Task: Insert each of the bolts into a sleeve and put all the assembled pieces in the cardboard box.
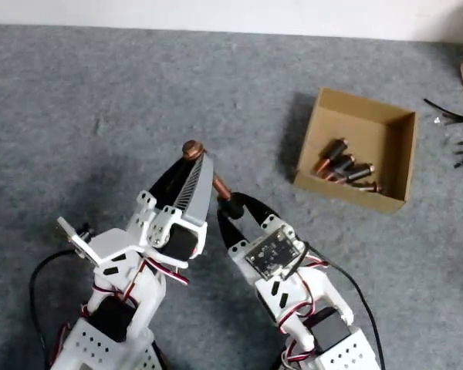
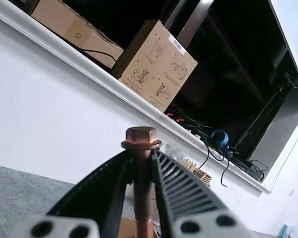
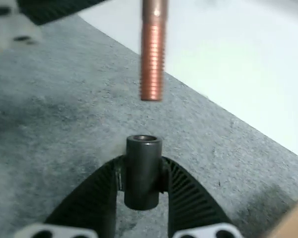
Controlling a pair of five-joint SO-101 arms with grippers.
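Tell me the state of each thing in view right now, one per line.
Bolt, gripped in the left pincer, not yet inserted.
Sleeve, gripped in the right pincer, bore empty.
Left pincer, shut on the bolt.
Right pincer, shut on the sleeve.
Cardboard box, open, holding assembled pieces.

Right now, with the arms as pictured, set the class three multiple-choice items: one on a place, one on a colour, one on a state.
1. Where do the finished pieces lie? A in the cardboard box; B on the carpet; C between the arms.
2. What colour is the bolt? A silver; B copper; C black.
3. How does the bolt stand to the sleeve? A fully inside; B tip short of its opening; C lying beside it.
Answers: A, they rest on the box floor; B, thread and head are copper; B, the right wrist view shows a gap between tip and sleeve.
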